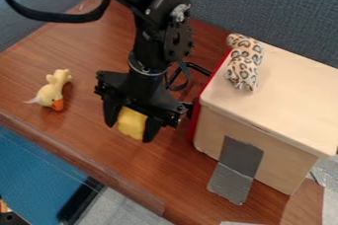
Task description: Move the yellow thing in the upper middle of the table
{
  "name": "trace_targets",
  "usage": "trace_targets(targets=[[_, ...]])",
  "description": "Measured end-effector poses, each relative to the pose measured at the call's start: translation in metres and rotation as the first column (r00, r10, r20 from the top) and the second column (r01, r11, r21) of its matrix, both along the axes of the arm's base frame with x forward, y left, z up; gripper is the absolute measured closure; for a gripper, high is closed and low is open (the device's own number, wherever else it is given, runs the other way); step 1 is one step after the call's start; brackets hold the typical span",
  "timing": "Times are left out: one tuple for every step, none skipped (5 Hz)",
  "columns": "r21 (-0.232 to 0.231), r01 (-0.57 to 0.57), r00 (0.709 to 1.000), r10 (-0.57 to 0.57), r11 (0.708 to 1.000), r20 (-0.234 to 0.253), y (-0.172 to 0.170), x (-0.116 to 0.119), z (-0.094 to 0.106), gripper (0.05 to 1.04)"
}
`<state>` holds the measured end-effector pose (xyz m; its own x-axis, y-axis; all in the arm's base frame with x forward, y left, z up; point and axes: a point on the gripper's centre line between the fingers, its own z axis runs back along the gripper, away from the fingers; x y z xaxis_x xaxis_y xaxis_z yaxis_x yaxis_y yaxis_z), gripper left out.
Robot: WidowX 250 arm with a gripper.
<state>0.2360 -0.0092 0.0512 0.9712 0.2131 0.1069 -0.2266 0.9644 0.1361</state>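
Well, the end effector (130,132) clamps a rounded yellow lump (132,122) over wood-grained tabletop (82,61).

No text, label, brand, number or sign can be read. A few small pale marks stand on the upper part of the black, jointed robot arm (155,2), too small to make out.
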Motion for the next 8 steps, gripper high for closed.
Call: trace_targets(targets=[[0.015,-0.008,1.0,0.008,1.0,0.018,-0.005,0.002,-0.001,0.336],[0.025,-0.014,1.0,0.014,1.0,-0.003,-0.004,0.003,-0.012,0.336],[0.027,-0.037,0.999,0.038,0.999,-0.008,-0.004,-0.001,-0.019,0.336],[0.02,-0.057,0.998,0.058,0.998,-0.02,-0.003,-0.011,-0.027,0.336],[-0.004,-0.094,0.995,0.094,0.996,-0.038,-0.003,-0.019,-0.037,0.336],[-0.031,-0.109,0.993,0.108,0.994,-0.046,0.001,-0.016,-0.049,0.335],[-0.061,-0.111,0.993,0.109,0.992,-0.046,0.0,-0.009,-0.055,0.264],[-0.052,-0.074,0.994,0.07,0.996,-0.079,-0.001,-0.013,-0.057,0.072]])
